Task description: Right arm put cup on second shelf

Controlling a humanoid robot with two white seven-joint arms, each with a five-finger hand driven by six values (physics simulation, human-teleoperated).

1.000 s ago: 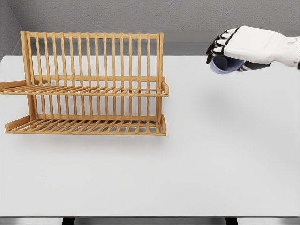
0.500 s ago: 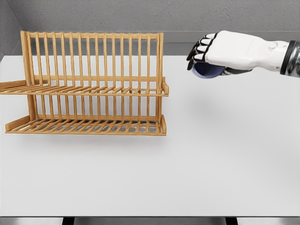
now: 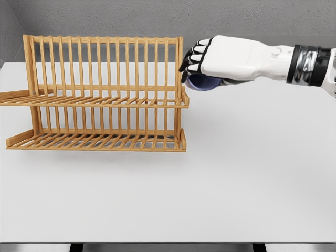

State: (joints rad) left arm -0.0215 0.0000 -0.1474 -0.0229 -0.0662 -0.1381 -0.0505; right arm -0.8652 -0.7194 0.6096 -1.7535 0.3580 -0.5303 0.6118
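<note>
I have the right hand clamped around the blue cup at upper centre-right, just beside the wooden dish rack's right end. Transport step; next I'd carry it leftward above the upper shelf.

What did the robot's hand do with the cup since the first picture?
The right hand carried the blue cup leftward, from the table's right side to just beside the right end of the wooden rack, level with its upper shelf. It kept hold of the cup throughout; more of the arm now shows. The rack and white table stayed put.
</note>
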